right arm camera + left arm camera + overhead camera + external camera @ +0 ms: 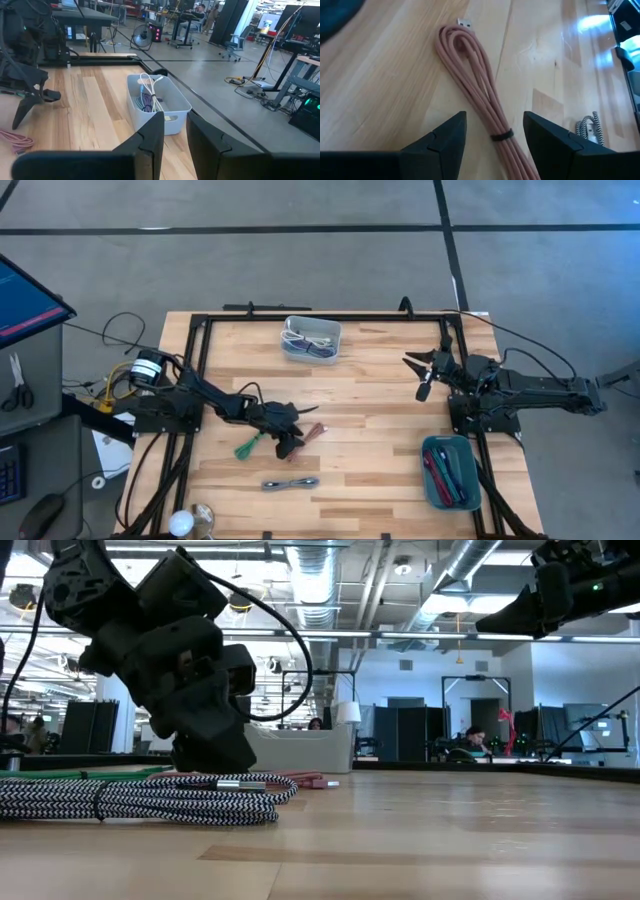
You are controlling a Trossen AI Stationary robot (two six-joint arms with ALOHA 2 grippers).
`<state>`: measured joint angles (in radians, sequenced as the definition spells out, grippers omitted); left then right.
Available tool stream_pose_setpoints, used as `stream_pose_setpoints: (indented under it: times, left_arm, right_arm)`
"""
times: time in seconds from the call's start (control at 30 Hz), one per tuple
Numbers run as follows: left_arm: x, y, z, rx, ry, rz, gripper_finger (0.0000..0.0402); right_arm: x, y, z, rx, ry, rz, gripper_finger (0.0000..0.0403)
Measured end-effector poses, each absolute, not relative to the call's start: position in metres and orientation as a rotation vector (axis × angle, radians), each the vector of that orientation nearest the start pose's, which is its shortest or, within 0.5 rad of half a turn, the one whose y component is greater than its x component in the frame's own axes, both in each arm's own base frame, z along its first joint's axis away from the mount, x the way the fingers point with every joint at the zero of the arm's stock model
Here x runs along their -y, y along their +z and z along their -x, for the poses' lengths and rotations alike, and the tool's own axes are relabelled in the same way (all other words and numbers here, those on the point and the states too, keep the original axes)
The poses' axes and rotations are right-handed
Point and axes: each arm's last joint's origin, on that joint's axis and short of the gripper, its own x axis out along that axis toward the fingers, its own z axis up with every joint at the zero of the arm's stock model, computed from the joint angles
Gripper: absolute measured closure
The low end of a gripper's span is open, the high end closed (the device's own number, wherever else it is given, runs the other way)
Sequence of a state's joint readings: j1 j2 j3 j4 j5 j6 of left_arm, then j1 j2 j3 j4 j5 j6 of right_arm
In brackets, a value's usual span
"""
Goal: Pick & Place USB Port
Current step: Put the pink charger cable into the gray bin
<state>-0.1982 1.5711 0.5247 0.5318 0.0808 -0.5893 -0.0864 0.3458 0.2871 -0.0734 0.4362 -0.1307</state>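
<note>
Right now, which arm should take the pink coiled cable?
Left. The left gripper is open and straddles the pink coiled USB cable on the wooden table. The right gripper hovers far off by the table's back right.

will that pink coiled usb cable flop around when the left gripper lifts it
Probably yes. The pink coiled USB cable is thin looped cord, so its ends should sag. The black tie between the open left gripper fingers likely keeps the loops bundled. It looks light.

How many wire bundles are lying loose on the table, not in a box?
3. The pink cable lies between the left gripper's open fingers, the green cable is just beside it, and the black-and-white braided cable lies nearer the front edge. Others sit in bins.
</note>
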Motion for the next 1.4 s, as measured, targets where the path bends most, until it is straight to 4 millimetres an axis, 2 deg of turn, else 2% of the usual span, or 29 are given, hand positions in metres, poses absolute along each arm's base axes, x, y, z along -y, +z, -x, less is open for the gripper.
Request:
stream_pose_setpoints:
  times: [0.27,0.47,0.7,0.97,1.23,1.4]
  left_arm:
    - [0.057,0.138,-0.273,-0.581,-0.104,0.570,0.0212]
    - [0.056,0.137,-0.273,-0.572,-0.071,0.562,0.0236]
    - [0.056,0.134,-0.274,-0.576,-0.052,0.557,0.0303]
    - [0.057,0.122,-0.280,-0.570,-0.048,0.540,0.0384]
    - [0.056,0.135,-0.278,-0.516,-0.088,0.492,0.0396]
    - [0.055,0.152,-0.275,-0.435,-0.114,0.401,0.0398]
  right_arm:
    - [0.022,0.226,-0.111,-0.165,-0.513,0.151,0.0328]
    - [0.022,0.226,-0.111,-0.165,-0.513,0.151,0.0328]
    - [0.022,0.226,-0.111,-0.165,-0.513,0.151,0.0328]
    - [0.022,0.226,-0.111,-0.165,-0.514,0.151,0.0328]
    - [0.022,0.226,-0.111,-0.166,-0.516,0.151,0.0328]
    - [0.022,0.226,-0.111,-0.166,-0.516,0.151,0.0328]
